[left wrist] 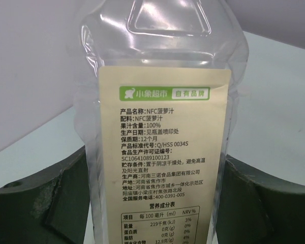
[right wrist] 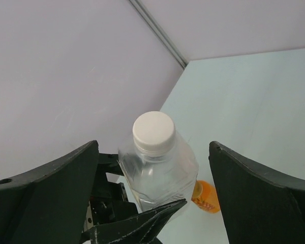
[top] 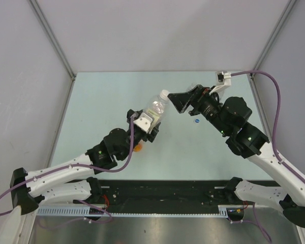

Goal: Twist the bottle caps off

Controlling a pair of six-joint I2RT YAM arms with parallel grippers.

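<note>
Partway at best: gripping the yellow-labelled bottle [top: 156, 109] above the table [top: 101, 101] at mid-frame with the left tool [top: 148, 122], white cap [right wrist: 153, 133] not yet off, right tool [top: 177, 100] spread wide and empty just beside it, one blue cap [top: 197, 121] lying loose right of centre.

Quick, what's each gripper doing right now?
Left gripper: closed on the clear plastic bottle with a pale yellow label.
Right gripper: open, fingers either side of the round white plastic cap, not touching.
</note>
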